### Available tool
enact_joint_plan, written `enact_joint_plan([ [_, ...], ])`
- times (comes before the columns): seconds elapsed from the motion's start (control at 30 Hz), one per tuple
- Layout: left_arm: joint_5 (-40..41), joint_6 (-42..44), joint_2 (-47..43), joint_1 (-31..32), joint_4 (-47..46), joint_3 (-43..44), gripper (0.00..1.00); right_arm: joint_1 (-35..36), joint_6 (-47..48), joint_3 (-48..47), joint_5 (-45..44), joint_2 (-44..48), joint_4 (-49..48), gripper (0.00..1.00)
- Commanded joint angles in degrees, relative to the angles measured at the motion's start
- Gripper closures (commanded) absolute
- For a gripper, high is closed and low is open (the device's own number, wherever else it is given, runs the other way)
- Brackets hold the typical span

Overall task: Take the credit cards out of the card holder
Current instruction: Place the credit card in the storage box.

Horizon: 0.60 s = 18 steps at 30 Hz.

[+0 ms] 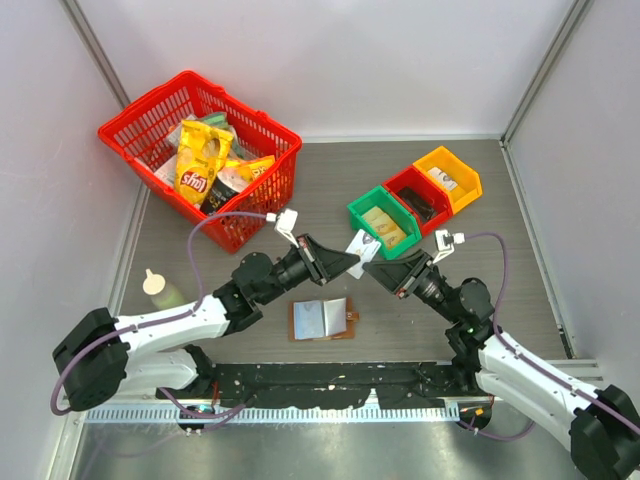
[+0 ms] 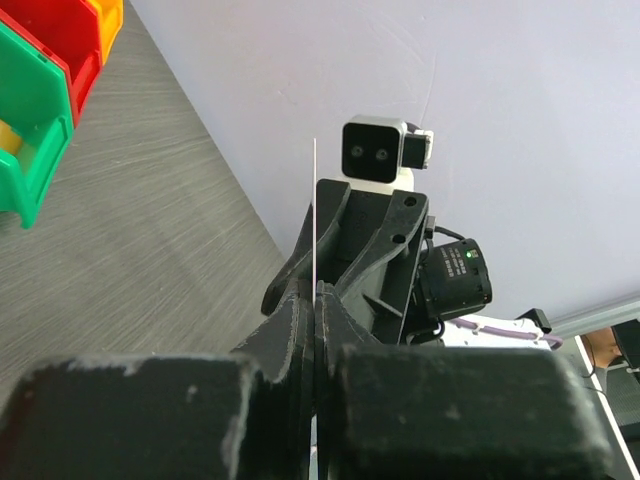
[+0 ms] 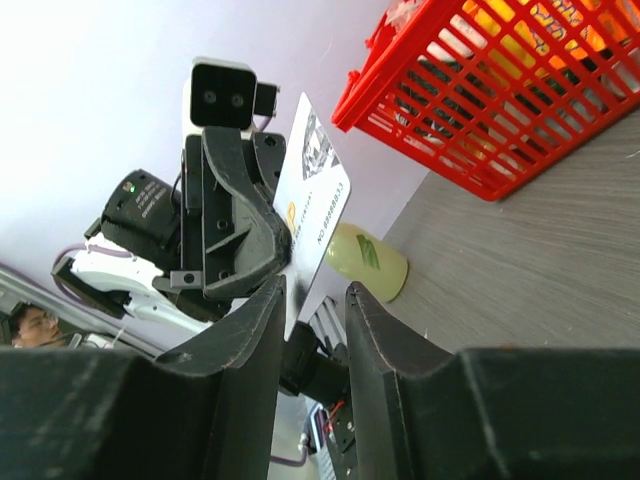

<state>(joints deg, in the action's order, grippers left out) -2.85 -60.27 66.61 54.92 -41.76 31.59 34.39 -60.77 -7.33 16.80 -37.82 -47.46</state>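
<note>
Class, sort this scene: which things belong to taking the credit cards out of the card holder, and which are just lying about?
Job: credit card, pinched by left gripper; card holder, lying open; right gripper, open at the card.
Lying about: red basket, snack bags, green bin, red bin, orange bin, pale bottle.

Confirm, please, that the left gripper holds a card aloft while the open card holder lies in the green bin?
No: the top view shows the card holder on the table, not in the green bin; the left gripper does hold a card.
</note>
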Motion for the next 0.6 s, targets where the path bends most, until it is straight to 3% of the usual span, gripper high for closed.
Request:
enact_joint_plan([
  [0.0, -2.8, -1.3, -1.7, -0.7, -2.1, 0.5, 1.0, 0.3, 1.6, -2.2, 4.6, -2.3, -6.9, 0.65],
  [0.37, -7.7, -2.4, -0.6, -2.0, 1.5, 1.7, 1.0, 0.3, 2.9, -4.2, 6.7, -3.4, -8.4, 0.76],
  [0.5, -9.0, -2.9, -0.4, -3.3, 1.9, 1.9, 1.0, 0.3, 3.4, -4.3, 6.5, -3.9, -7.7, 0.95],
  [0.57, -9.9, -2.9, -1.1, -4.6, 3.3, 1.9, 0.92, 0.3, 4.2, -4.8, 6.0, -3.7, -5.5, 0.99],
])
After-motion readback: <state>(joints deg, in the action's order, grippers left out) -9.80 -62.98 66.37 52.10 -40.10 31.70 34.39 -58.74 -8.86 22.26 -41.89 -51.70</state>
